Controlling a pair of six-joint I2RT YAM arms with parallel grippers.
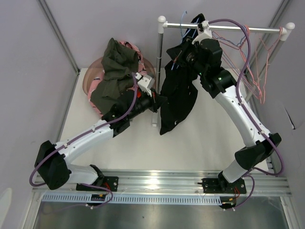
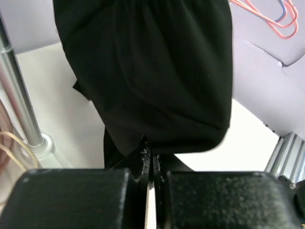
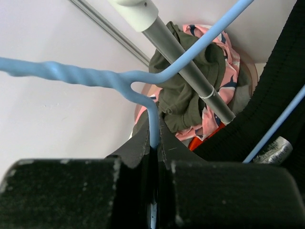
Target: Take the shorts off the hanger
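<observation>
Black shorts [image 1: 178, 98]: hanging on blue hanger [image 3: 95, 71] at the rail [image 1: 228, 28].
Left claw [image 2: 150, 160]: I see it shut beside them, holding nothing.
Right claw [image 3: 155, 143]: clamped on hanger neck.
Progress: other shorts [image 1: 114, 67] piled aside; this pair left.

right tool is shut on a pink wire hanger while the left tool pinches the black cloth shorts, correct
No: the wire hanger in the right tool is light blue, not pink, as the right wrist view shows. The left tool does not pinch the black cloth shorts.

Shorts pile [image 1: 116, 71] L of rack [image 1: 267, 29]
</observation>
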